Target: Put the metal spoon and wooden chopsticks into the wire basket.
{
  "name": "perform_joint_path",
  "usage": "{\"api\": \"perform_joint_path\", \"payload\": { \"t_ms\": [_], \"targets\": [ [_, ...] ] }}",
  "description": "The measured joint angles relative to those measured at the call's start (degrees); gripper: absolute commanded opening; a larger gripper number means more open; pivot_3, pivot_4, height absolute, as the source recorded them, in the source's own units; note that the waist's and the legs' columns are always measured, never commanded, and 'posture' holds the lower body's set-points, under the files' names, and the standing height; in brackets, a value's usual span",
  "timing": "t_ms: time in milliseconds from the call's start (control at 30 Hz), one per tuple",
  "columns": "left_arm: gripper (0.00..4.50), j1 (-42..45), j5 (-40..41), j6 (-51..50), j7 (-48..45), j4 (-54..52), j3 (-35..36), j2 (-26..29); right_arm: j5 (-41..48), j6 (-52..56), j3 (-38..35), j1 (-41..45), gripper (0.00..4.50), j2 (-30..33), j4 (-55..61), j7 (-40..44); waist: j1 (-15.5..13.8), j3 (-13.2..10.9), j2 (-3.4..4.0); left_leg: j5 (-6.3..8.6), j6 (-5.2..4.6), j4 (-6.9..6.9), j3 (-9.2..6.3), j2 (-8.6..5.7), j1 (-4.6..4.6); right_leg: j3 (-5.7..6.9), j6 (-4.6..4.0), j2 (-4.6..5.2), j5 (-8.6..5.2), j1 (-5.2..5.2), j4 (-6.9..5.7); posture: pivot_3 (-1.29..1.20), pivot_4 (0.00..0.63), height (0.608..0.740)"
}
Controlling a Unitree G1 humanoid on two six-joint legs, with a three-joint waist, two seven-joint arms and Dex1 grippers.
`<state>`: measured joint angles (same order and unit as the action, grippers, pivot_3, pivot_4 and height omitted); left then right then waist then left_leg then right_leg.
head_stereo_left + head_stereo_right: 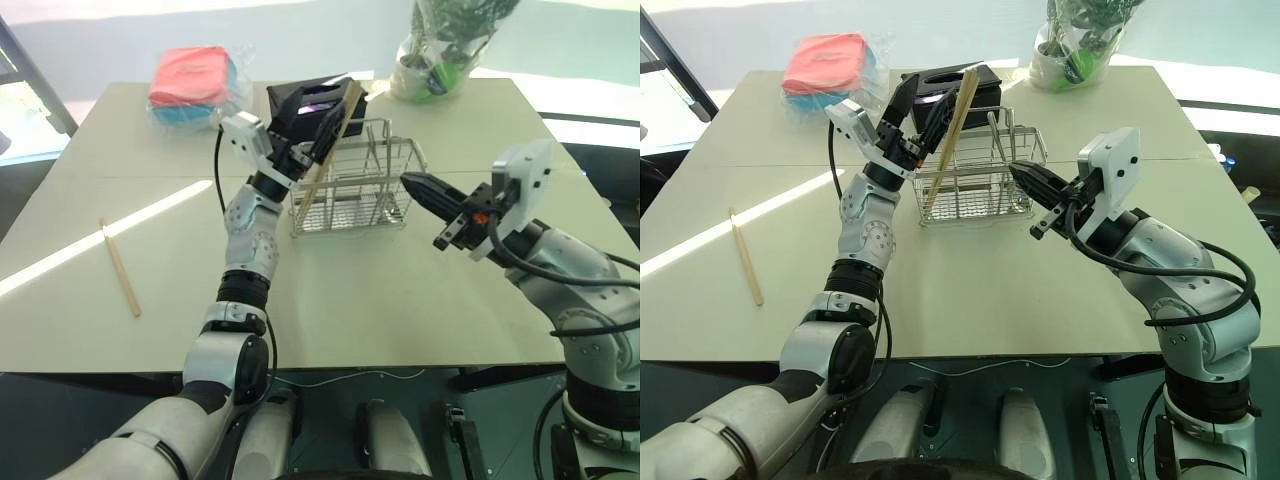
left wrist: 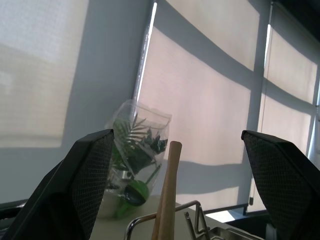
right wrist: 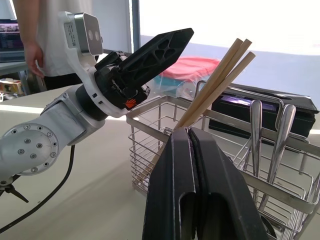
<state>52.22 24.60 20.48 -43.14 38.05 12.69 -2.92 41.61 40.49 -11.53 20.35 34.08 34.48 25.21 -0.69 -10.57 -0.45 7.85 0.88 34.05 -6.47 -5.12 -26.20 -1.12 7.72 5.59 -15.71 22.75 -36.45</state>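
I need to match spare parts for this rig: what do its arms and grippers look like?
Both arms are silver-grey metal segments joined by black rings, with black cables looped outside. Each wrist carries a white boxy camera housing. The left gripper and right gripper each have two long black tapered fingers with textured pads and small orange-red details at the base.

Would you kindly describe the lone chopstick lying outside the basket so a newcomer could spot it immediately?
Start at the pale rectangular table and look to the robot's left of the silver wire-mesh basket. There a thin light-tan wooden chopstick lies flat and alone on the tabletop, unlike the chopsticks leaning upright in the basket.
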Motion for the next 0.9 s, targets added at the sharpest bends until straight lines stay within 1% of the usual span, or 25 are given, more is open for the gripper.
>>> {"api": "perform_joint_path", "payload": {
  "t_ms": [100, 167, 267, 367, 433, 600, 700, 767, 800, 833, 900],
  "targets": [
    [4.44, 0.13, 1.35, -1.87, 1.80, -0.47, 0.45, 0.32, -0.30, -0.22, 0.00, 0.00, 0.00, 0.00, -0.16, 0.09, 0.01, 0.00, 0.00, 0.00, 0.00, 0.00, -0.01, 0.00, 0.00, 0.00, 0.01, 0.00, 0.00, 0.01, -0.01, 0.00, 0.150, 0.740],
    [4.44, 1.78, 3.31, -6.37, 5.31, -2.14, 1.65, 1.16, -0.29, -0.32, 0.02, 0.06, 0.00, 0.01, -0.49, 0.55, 0.04, -0.03, -0.04, 0.00, 0.00, 0.02, -0.02, 0.00, 0.00, 0.00, 0.02, 0.00, 0.01, 0.03, -0.06, 0.00, 0.150, 0.740],
    [4.44, 5.78, 4.20, -12.31, 11.02, -5.96, 2.78, 5.23, 0.35, -0.12, 0.04, 0.12, 0.00, 0.37, -0.56, 1.40, 0.22, -0.05, -0.08, 0.00, 0.00, 0.05, -0.01, 0.00, 0.01, -0.01, 0.03, -0.01, 0.01, 0.06, -0.20, 0.00, 0.150, 0.740],
    [4.44, 6.56, 1.80, -16.58, 15.64, -9.35, 2.58, 11.73, 3.67, 2.15, 0.02, 0.02, 0.00, 2.78, -0.01, 3.88, 0.60, -0.03, -0.05, 0.01, 0.00, -0.03, 0.06, 0.00, 0.17, -0.05, 0.04, -0.01, 0.00, 0.03, -0.33, 0.00, 0.150, 0.740],
    [4.44, 3.86, -1.73, -20.27, 19.07, -10.86, 1.76, 16.40, 6.72, 4.02, -0.15, -0.14, 0.00, 4.69, 1.05, 5.49, 0.89, -0.03, -0.05, 0.01, 0.00, -0.07, 0.06, 0.00, 0.33, -0.06, 0.04, 0.00, -0.02, -0.01, -0.51, 0.00, 0.150, 0.740],
    [4.44, -5.61, -14.55, -33.79, 32.72, -12.91, -1.77, 24.30, 15.13, 8.28, -0.56, -0.68, 0.00, 9.53, 4.28, 8.52, 1.25, -0.06, -0.09, 0.02, 0.01, -0.07, 0.02, 0.02, 0.37, -0.07, 0.04, 0.01, -0.03, -0.01, -0.57, 0.00, 0.150, 0.740],
    [4.44, -9.83, -19.09, -44.40, 39.93, -17.99, -1.87, 25.27, 18.90, 9.98, -0.67, -0.68, 0.00, 12.34, 4.87, 9.88, 0.80, -0.12, -0.20, 0.02, 0.02, -0.05, -0.04, 0.02, 0.32, -0.05, 0.03, 0.02, -0.03, 0.01, -0.56, 0.00, 0.150, 0.740],
    [4.44, -11.40, -20.63, -53.44, 44.45, -23.28, -1.34, 25.02, 20.20, 10.63, -0.67, -0.91, 0.00, 14.62, 5.30, 11.32, 0.38, -0.13, -0.21, 0.03, 0.03, -0.03, 0.01, 0.01, 0.31, -0.07, 0.03, 0.05, -0.03, 0.02, -0.55, 0.00, 0.150, 0.740],
    [4.44, -11.83, -20.58, -58.95, 46.08, -26.25, -0.05, 24.47, 20.60, 10.93, -0.63, -1.01, 0.00, 15.70, 5.49, 12.12, 0.23, -0.13, -0.22, 0.03, 0.03, -0.03, 0.00, 0.01, 0.29, -0.07, 0.03, 0.05, -0.03, 0.02, -0.55, 0.00, 0.150, 0.740],
    [4.44, -13.93, -20.32, -64.61, 47.43, -31.45, 1.57, 24.21, 20.87, 11.22, -0.52, -1.37, 0.00, 16.87, 5.81, 13.31, 0.14, -0.12, -0.23, 0.04, 0.03, -0.03, 0.01, 0.01, 0.30, -0.07, 0.03, 0.05, -0.03, 0.03, -0.53, 0.00, 0.150, 0.740],
    [4.44, -18.75, -20.03, -69.71, 48.99, -39.34, 5.00, 23.01, 21.13, 11.38, -0.39, -2.17, 0.00, 17.48, 5.69, 14.67, 0.20, -0.11, -0.24, 0.05, 0.04, -0.08, 0.08, 0.04, 0.31, -0.11, 0.02, 0.06, -0.04, 0.08, -0.53, 0.00, 0.150, 0.740]
  ]
}}
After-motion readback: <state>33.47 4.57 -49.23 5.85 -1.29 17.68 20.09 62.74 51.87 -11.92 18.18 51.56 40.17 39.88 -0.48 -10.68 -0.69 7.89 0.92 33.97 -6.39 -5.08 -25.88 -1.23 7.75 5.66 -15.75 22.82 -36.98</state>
